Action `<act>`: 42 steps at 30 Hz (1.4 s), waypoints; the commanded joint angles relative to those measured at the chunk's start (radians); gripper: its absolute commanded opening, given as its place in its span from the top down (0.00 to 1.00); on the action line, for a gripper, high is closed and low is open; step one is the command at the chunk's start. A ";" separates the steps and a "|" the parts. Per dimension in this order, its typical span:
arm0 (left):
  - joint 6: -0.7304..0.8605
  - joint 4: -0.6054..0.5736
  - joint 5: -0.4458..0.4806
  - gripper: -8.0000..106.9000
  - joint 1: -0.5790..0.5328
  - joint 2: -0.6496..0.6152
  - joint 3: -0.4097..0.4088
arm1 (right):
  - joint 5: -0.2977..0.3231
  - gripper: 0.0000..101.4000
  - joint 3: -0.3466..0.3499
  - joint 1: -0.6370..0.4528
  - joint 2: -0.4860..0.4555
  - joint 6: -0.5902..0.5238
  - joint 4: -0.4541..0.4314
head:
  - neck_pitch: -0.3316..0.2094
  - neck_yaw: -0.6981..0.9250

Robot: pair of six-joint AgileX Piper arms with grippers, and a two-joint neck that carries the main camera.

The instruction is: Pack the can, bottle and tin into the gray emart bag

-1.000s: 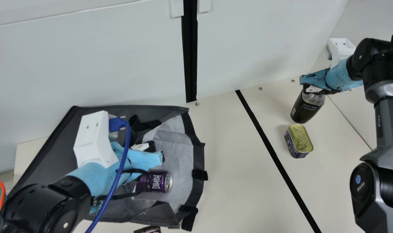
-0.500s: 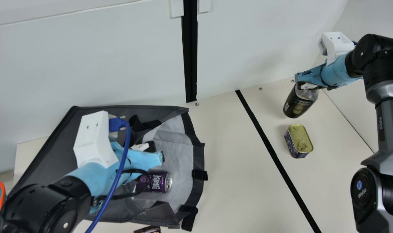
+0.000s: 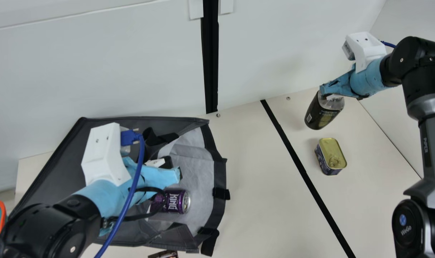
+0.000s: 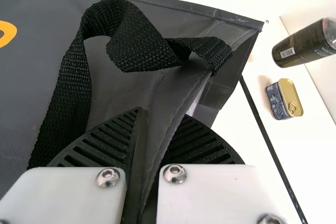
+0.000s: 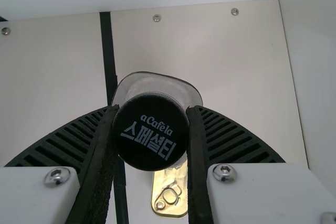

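Cream table (image 3: 260, 186): can (image 3: 176, 201) inside gray bag (image 3: 60, 179), left hand (image 3: 173, 168) pinching bag (right hand (image 3: 325, 93) grasping bottle (image 3: 319, 114))

You have a cream tabletop (image 3: 260, 161) with the gray bag (image 3: 60, 179) lying across its far left corner. To the bag's right, your black strip (image 3: 305, 173) runs slantwise from the far edge toward the near one. Past it, toward the far right corner, your tin (image 3: 331, 154) sits ring side up. You'll find small screws (image 3: 288, 98) along the far edge.
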 commanded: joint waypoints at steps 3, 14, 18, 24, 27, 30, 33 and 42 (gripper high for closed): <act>0.000 0.000 0.000 0.84 0.000 0.000 0.000 | -0.013 1.00 0.048 0.008 -0.043 -0.019 0.014 | -0.023 -0.002; 0.000 0.000 0.000 0.84 0.000 0.000 0.000 | -0.039 1.00 0.195 0.041 -0.176 -0.072 0.030 | -0.023 -0.002; 0.000 0.000 0.000 0.84 0.000 0.000 0.000 | -0.045 1.00 0.247 0.057 -0.223 -0.087 0.036 | -0.023 -0.002; 0.000 0.000 0.000 0.84 0.000 0.000 0.000 | -0.049 1.00 0.317 0.083 -0.291 -0.105 0.043 | -0.023 -0.002; 0.000 0.000 0.000 0.84 0.000 0.000 0.000 | -0.050 1.00 0.348 0.098 -0.322 -0.112 0.047 | -0.023 -0.002; 0.000 0.000 0.000 0.84 0.000 0.000 0.000 | -0.049 1.00 0.375 0.112 -0.351 -0.119 0.051 | -0.023 -0.002; 0.000 0.000 0.000 0.84 0.000 0.000 0.000 | -0.047 1.00 0.397 0.125 -0.377 -0.129 0.057 | -0.023 -0.002; 0.000 0.000 0.000 0.84 0.000 0.000 0.000 | -0.032 1.00 0.451 0.160 -0.439 -0.160 0.076 | -0.023 -0.002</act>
